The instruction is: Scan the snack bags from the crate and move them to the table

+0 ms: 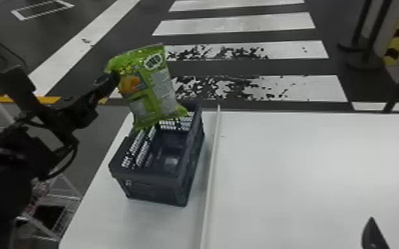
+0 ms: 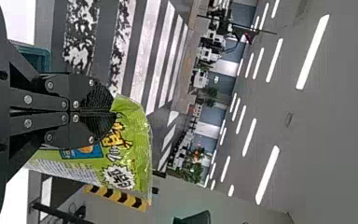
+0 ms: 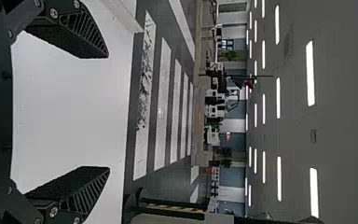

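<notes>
Right wrist view, right end effector [image 3: 108, 112]: fingers spread wide with nothing between them, over the desk [image 1: 308, 172]; in the head view a fingertip pokes in at the bottom right corner.
Crate [image 1: 149, 188]: dark, open-topped, on the left part of the desk; whether more bags lie deep inside is hard to tell.
White strip [image 1: 212, 152]: raised, running just beside the crate; together with the crate's wall it looks like the main thing to clear on the way to the broad right side.
Green snack bag [image 1: 152, 89]: hanging slightly tilted at the crate's far end, its lower edge overlapping the rim in the head view; touching or apart, I can't tell.
Left end effector [image 2: 115, 112]: fingers pressed together on the bag, pinching it by one side near the end.
Progress: one bag is in hand; whether it has been scanned can't be told. Setting it down on the desk remains, probably after scanning.
Floor crossing [image 1: 235, 24]: striped, beyond the desk, with dark posts [image 1: 364, 59] to the right, well apart from the bag.
</notes>
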You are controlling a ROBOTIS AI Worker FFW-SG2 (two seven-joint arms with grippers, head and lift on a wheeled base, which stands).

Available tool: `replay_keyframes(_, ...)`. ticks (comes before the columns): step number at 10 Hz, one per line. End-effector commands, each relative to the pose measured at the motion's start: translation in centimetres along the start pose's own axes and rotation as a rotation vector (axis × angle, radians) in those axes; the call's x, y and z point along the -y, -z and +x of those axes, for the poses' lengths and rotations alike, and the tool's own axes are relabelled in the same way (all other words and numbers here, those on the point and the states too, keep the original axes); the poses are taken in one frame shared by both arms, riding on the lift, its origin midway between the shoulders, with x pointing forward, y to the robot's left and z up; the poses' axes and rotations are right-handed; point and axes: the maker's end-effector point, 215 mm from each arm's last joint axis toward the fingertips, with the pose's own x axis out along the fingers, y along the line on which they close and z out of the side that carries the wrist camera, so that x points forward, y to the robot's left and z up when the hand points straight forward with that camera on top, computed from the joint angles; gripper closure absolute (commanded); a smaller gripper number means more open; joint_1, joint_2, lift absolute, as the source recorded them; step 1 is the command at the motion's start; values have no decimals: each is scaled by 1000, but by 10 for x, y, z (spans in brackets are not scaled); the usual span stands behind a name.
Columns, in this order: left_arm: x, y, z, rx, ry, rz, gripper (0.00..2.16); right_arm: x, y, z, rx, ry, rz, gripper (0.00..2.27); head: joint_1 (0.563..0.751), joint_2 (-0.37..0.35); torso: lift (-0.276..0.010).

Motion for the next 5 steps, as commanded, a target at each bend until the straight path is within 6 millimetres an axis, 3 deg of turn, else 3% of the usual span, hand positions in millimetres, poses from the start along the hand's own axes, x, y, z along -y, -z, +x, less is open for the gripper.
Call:
replay_keyframes(1, 17, -2, 10, 5, 23, -21, 1899, -1, 2, -2, -5, 0, -3, 144, 695, 171, -95)
replay_keyframes(5, 66, -12, 32, -10, 92, -33, 1899, 0, -3, -4, 1, 4, -5, 144, 695, 112, -95)
